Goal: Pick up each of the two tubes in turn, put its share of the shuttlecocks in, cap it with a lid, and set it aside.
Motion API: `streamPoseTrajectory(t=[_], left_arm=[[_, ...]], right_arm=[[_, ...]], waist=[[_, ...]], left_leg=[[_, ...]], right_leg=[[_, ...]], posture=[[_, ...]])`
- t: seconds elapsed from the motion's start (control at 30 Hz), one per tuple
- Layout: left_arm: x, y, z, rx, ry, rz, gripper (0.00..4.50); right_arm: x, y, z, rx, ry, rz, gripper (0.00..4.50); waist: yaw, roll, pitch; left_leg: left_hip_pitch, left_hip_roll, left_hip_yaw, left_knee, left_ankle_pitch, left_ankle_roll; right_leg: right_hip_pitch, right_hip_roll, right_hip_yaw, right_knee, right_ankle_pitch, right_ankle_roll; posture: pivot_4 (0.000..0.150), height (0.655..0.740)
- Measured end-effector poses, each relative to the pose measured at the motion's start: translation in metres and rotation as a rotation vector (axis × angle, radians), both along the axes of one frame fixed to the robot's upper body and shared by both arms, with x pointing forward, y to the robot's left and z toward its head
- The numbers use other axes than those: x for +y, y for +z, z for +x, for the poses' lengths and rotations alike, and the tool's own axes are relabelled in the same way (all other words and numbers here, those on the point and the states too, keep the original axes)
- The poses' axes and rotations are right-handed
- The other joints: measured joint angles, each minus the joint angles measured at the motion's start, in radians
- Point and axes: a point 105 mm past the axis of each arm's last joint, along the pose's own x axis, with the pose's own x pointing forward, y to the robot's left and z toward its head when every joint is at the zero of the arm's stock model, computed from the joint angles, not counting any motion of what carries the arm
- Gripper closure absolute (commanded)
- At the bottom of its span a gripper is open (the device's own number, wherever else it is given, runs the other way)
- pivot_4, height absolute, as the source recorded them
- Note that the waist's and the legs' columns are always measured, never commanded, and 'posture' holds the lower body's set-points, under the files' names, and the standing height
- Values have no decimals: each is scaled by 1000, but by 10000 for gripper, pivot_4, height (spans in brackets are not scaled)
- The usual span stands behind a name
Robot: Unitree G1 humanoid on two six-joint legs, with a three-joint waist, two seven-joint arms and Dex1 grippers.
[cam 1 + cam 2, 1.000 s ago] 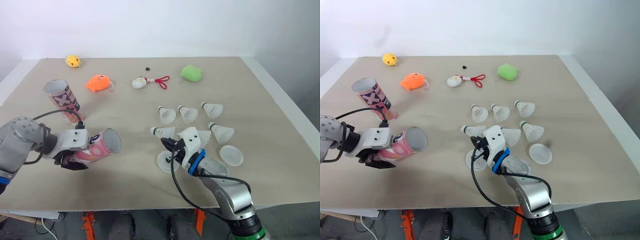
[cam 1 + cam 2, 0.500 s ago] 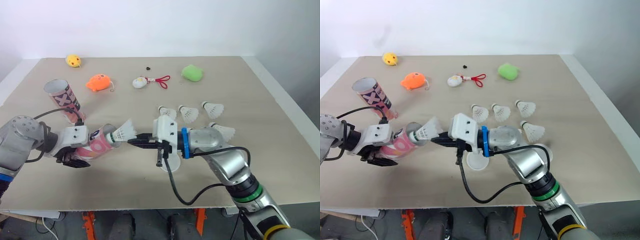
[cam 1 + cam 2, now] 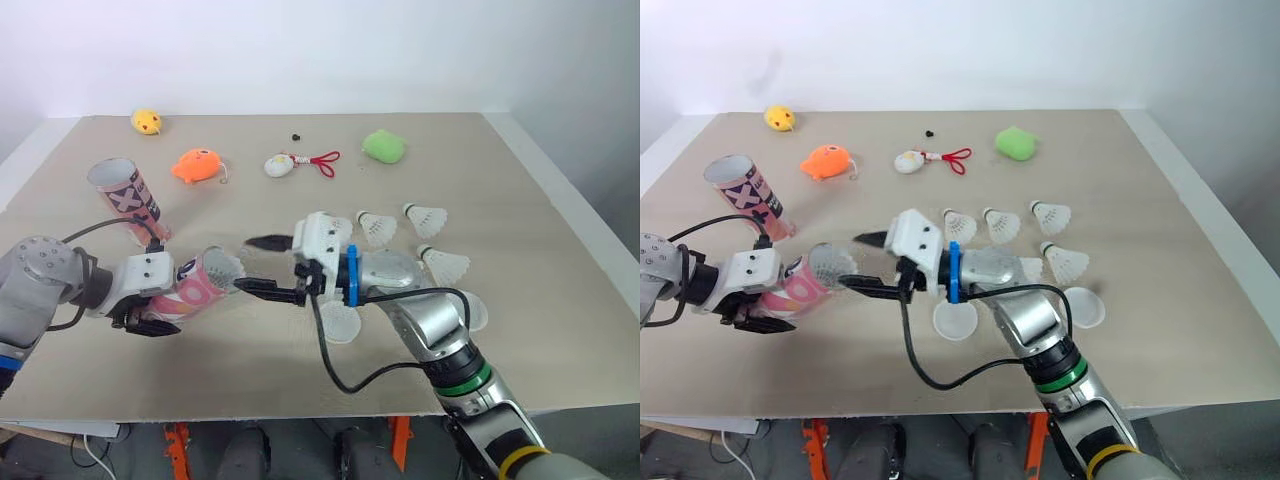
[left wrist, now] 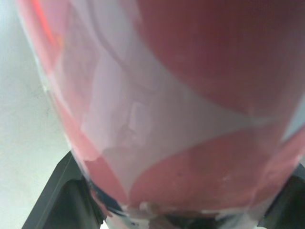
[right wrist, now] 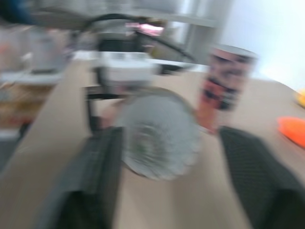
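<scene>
A sec ago our right gripper (image 3: 247,264) pinched the shuttlecock (image 5: 157,136) at the tube (image 3: 195,290) mouth; now its fingers are spread wide & the shuttlecock sits inside the tube, clenched tight by our left gripper (image 3: 145,318), so that one's loaded, next pls.

**Tubes: 2.** The pink tube (image 3: 195,290) is clamped between the jaws of the left gripper (image 3: 158,303). The patterned tube (image 3: 125,200) stands apart, beyond those jaws.

**Shuttlecocks (image 3: 377,227): 6.** One sits in the pink tube's mouth, just ahead of the spread jaws of the right gripper (image 3: 262,265). Five lie on the table (image 3: 250,370) behind those jaws, one of them largely hidden by the arm.

**Lids (image 3: 340,322): 2.** Both lie behind the right jaws.

**Soft toys: 4.** These are the yellow toy (image 3: 146,122), orange toy (image 3: 198,165), white toy with red cord (image 3: 278,166) and green toy (image 3: 383,147), all well away from both jaws.

**Small dark object (image 3: 296,137): 1.**
</scene>
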Motion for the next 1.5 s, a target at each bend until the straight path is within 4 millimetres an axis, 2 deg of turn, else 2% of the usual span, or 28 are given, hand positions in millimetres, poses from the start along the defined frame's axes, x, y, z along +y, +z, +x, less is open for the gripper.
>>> streamPoseTrajectory(t=[0.07, 0.17, 0.27, 0.43, 0.63, 0.77, 0.8, 0.97, 1.0, 1.2, 1.27, 1.37, 1.43, 1.5], left_arm=[[1, 0, -1, -3, 5, -3, 13247], [1, -1, -2, -10, 12, -5, 13247], [2, 0, -2, -10, 16, -6, 13247], [2, 0, -2, -11, 16, -6, 13247], [0, 0, 1, -13, 13, -10, 13247], [-1, 0, 1, -12, 10, -13, 13247], [-1, 0, 1, -12, 10, -13, 13247], [-2, 0, 1, -14, 17, -14, 13247], [-2, 0, 1, -15, 17, -14, 13247], [-2, 0, 0, -15, 21, -17, 13247], [-2, 1, 0, -16, 21, -18, 13247], [-3, 1, 0, -18, 18, -19, 13247], [-3, 1, 1, -17, 16, -18, 13247], [-2, 1, 3, -19, 15, -13, 13247]], right_arm=[[-15, -5, 14, 27, -133, 16, 382], [-42, -26, 38, 58, -439, -33, 382], [-55, -49, 47, 153, -623, -42, 382], [-53, -53, 54, 200, -717, -28, 382], [-43, -52, 83, 260, -784, -15, 382], [-42, -57, 99, 305, -827, -10, 11802], [-43, -59, 101, 311, -833, -10, 18121], [-37, -60, 110, 345, -850, 26, 42884], [-37, -61, 110, 349, -849, 30, 44395], [-35, -61, 100, 350, -760, 56, 44395], [-31, -51, 86, 305, -626, 62, 44395], [-28, -20, 58, 185, -382, 74, 44395], [-31, 3, 32, 100, -204, 77, 44395], [-32, 17, 13, 44, -88, 52, 44395]], waist=[[-1, 0, 0], [-1, 0, 0], [-1, 0, 0], [-2, 1, 0], [-2, 1, 1], [-2, 1, 1], [-2, 1, 1], [-2, 1, 1], [-2, 1, 1], [-2, 1, 1], [-2, 1, 1], [-2, 1, 1], [-1, 1, 1], [-2, 1, 1]], left_leg=[[0, 0, 0, 0, 0, 0], [0, 0, 0, 0, 0, 0], [0, 0, 1, -1, 0, 0], [0, 0, 1, -1, 0, 0], [0, 0, 1, 0, 0, 0], [0, 0, 1, -1, 0, 0], [0, 0, 1, -1, 0, 0], [0, 0, 1, -1, 0, 0], [0, 0, 1, -1, 0, 0], [0, 0, 1, -2, 0, 0], [0, -1, 1, -2, 0, 0], [-1, -1, 0, -2, 0, 0], [-1, -1, 0, -2, 0, 0], [0, -1, 0, -2, 0, 0]], right_leg=[[0, 0, 0, 0, 0, 0], [-1, 0, 0, 1, -1, -2], [-2, 1, 1, 1, -1, -1], [-2, 0, 1, 2, -1, -1], [-1, 0, 1, 1, 0, -1], [-1, 0, 1, 1, -1, 1], [-1, 0, 1, 1, 0, 0], [-1, 0, 1, 1, 0, 0], [-1, 0, 1, 1, 0, 1], [-1, 0, 1, 1, -1, 1], [-1, -1, 1, 1, -1, 1], [-1, -1, 0, 1, -2, 2], [-1, -1, 0, 0, -1, 2], [0, -1, 0, 0, -1, 1]], posture=[[1500, 7400], [1500, 7400], [1500, 7400], [1500, 7400], [1500, 7400], [1500, 7400], [1500, 7400], [1500, 7400], [1500, 7400], [1500, 7400], [1500, 7400], [1500, 7400], [1500, 7400], [1500, 7400]])
